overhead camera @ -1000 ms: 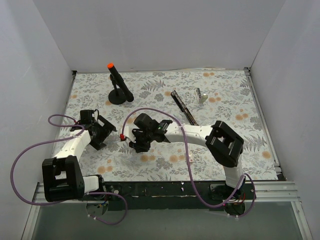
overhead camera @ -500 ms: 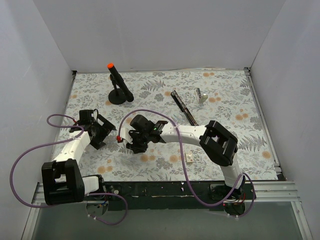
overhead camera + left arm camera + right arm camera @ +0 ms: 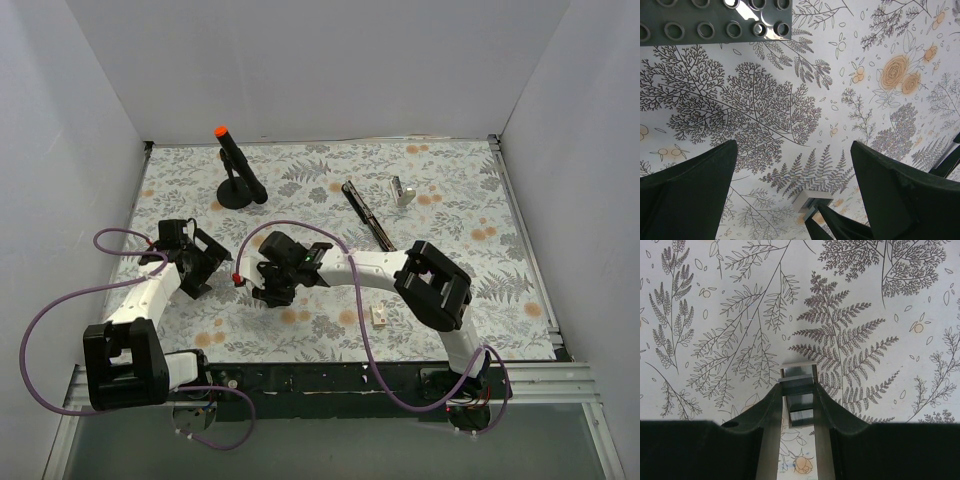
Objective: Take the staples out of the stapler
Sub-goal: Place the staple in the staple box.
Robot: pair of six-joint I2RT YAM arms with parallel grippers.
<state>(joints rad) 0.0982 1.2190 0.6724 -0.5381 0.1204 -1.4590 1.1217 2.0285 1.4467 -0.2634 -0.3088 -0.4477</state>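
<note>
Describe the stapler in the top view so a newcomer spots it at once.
On the floral mat, look at the far half, right of centre. The stapler is the slim black bar lying flat on a diagonal. The black stand with the orange-tipped rod to its left is upright; the small pale piece beside it is far shorter.

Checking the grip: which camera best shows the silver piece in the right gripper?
Right wrist: the silver piece sits centred, pinched between the right gripper fingers. Left wrist shows it small near the bottom edge; the top view hides it under the gripper.
</note>
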